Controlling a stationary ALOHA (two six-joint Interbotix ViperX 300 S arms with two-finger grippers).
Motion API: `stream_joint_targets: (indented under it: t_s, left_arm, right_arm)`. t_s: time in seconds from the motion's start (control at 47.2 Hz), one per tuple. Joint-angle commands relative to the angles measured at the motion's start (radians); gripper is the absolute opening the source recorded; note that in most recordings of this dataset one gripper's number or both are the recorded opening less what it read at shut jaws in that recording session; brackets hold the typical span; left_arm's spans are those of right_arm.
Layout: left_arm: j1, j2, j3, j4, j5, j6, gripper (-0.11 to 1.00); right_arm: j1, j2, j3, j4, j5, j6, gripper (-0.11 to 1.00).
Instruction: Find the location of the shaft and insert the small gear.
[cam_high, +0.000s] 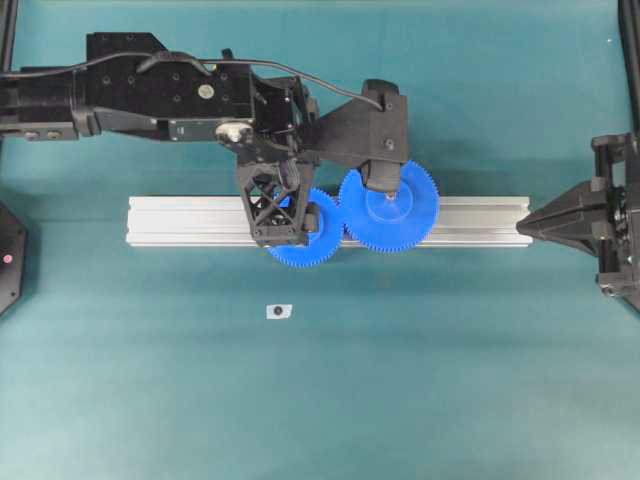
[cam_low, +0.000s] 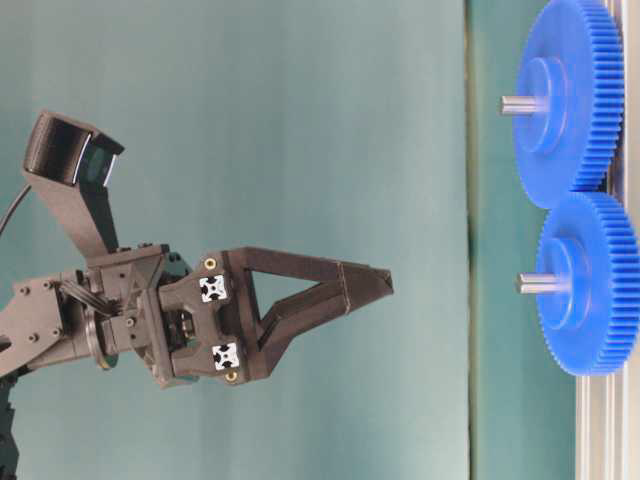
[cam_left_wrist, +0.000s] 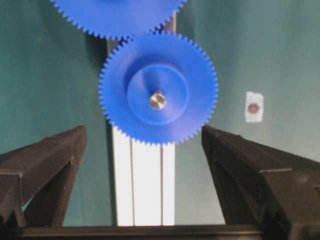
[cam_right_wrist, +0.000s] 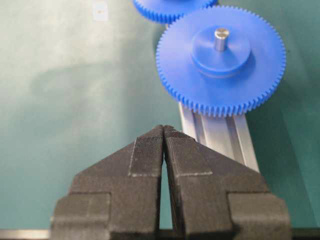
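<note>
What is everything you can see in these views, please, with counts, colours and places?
small gear: one, blue, on the rail, teeth meeting the larger gear's
shaft: one, silver, standing up through the small gear's hub
larger gear: one, blue, on the rail beside the small gear
pin: one, grey metal, in the larger gear's hub
rail: one, silver aluminium, lying across the middle of the table
patch: one, white with a dark dot, on the table, apart from the rail
table: one, teal
left gripper: one, black, open and empty, over the small gear
right gripper: one, black, shut and empty, by the rail's right end in the overhead view
</note>
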Motion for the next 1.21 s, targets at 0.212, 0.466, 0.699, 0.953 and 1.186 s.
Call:
stream_joint_targets:
  t_s: [0.212,0.466,0.699,0.953,1.186]
  left_arm:
    - [-0.005,-0.04,-0.054,0.003,-0.003,0.0,0.9]
    - [-0.011,-0.04,-0.058,0.003,-0.002,0.0,0.9]
    - [-0.017,-0.04,-0.058,0.002,0.002,-0.002,0.9]
    - [-0.023,-0.04,-0.061,0.002,0.011,-0.003,0.9]
    - [-0.025,-0.04,-0.061,0.002,0.014,-0.003,0.9]
  right_arm:
    - [-0.002,0.005,-0.011,0.0,-0.014,0.011,0.04]
    - [-0.002,0.005,-0.011,-0.002,-0.014,0.011,0.04]
    - [-0.002,0.005,-0.011,-0.002,-0.014,0.011,0.04]
    - [-0.002,0.005,-0.011,0.0,-0.012,0.011,0.04]
    - [-0.002,0.005,-0.011,0.0,-0.014,0.011,0.04]
